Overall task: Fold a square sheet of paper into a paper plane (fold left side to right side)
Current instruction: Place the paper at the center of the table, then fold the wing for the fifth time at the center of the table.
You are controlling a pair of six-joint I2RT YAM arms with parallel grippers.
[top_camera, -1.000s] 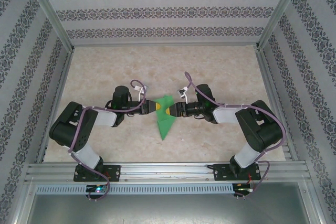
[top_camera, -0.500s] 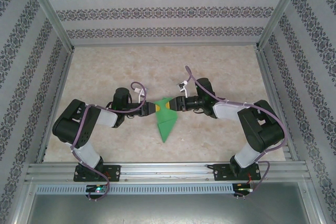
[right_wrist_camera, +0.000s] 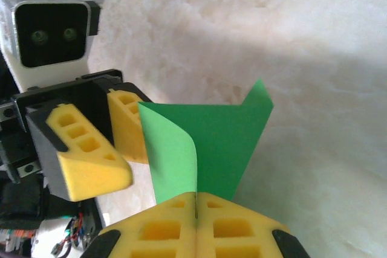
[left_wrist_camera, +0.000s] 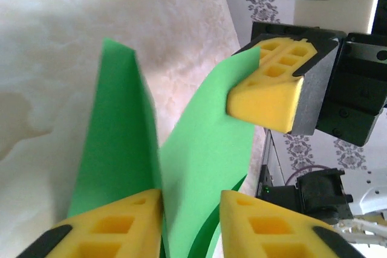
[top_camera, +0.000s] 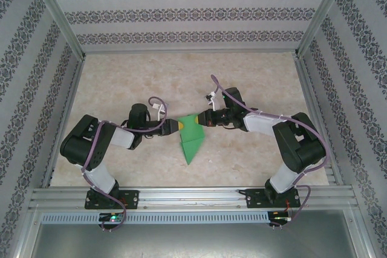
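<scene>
The square sheet of paper (top_camera: 192, 137), already creased into a narrower pointed shape, lies mid-counter (top_camera: 121, 77) between your two arms. Its far end is lifted off the surface as a raised flap. Your right gripper (top_camera: 204, 120) has its jaws pinched tight on that flap's edge. Your left gripper (top_camera: 174, 125) has its jaws parted a little, with the paper standing loose in the gap and not clamped.

This looks like the hand-over within the left-to-right fold, with the right side now carrying the flap. Next, draw the left arm straight back so its pads clear the paper without dragging it. Then sweep the flap over to the right, keep it low, line up the edges, and press along the crease.
</scene>
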